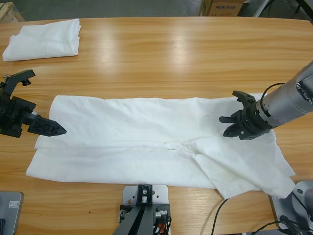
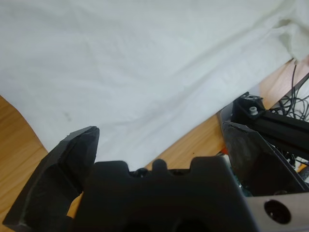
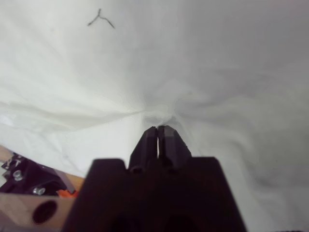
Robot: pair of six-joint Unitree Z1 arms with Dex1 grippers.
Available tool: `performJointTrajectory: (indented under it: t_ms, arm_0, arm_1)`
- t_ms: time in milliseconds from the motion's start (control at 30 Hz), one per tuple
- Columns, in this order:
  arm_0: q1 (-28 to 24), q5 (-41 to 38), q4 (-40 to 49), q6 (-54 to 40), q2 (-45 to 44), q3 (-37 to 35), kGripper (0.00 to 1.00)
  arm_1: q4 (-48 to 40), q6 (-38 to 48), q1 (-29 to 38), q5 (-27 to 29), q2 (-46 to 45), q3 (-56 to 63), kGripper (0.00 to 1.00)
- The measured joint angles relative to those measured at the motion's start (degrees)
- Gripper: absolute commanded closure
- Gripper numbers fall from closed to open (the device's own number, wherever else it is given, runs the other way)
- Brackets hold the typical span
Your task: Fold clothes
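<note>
A large white T-shirt (image 1: pixel 146 142) lies spread across the wooden table (image 1: pixel 171 54), its lower part folded over in creases. A tiny dark mark (image 1: pixel 206 116) shows on the cloth; in the right wrist view the mark (image 3: pixel 100 18) is ahead of the jaws. My right gripper (image 1: pixel 226 126) is over the shirt's right part, and the right gripper (image 3: pixel 158 128) is shut on a puckered pinch of the shirt (image 3: pixel 217 63). At the shirt's left edge my left gripper (image 1: pixel 56 129) is low over the table. In its wrist view the left gripper (image 2: pixel 159 130) is open, with the shirt (image 2: pixel 145 63) just ahead and nothing between the jaws.
A second white T-shirt (image 1: pixel 44 39), folded into a small stack, lies at the table's far left corner. A cardboard box (image 1: pixel 222 7) stands beyond the far edge at the right. Bare wood runs between the folded stack and the spread shirt.
</note>
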State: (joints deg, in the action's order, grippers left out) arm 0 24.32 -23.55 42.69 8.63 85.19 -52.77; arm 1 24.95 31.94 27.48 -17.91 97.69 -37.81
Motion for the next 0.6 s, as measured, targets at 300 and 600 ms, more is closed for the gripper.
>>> performJointTrajectory:
  t_ms: [300,600]
  arm_0:
    - [-0.44,0.00,0.00,0.00,0.00,0.00,0.000]
    - [-0.48,0.00,0.00,0.00,0.00,0.00,0.000]
  arm_1:
    - [0.00,-1.06,0.58,1.70,-0.78,-0.01,1.000]
    - [2.49,-13.19,2.19,3.83,-5.88,-6.09,1.000]
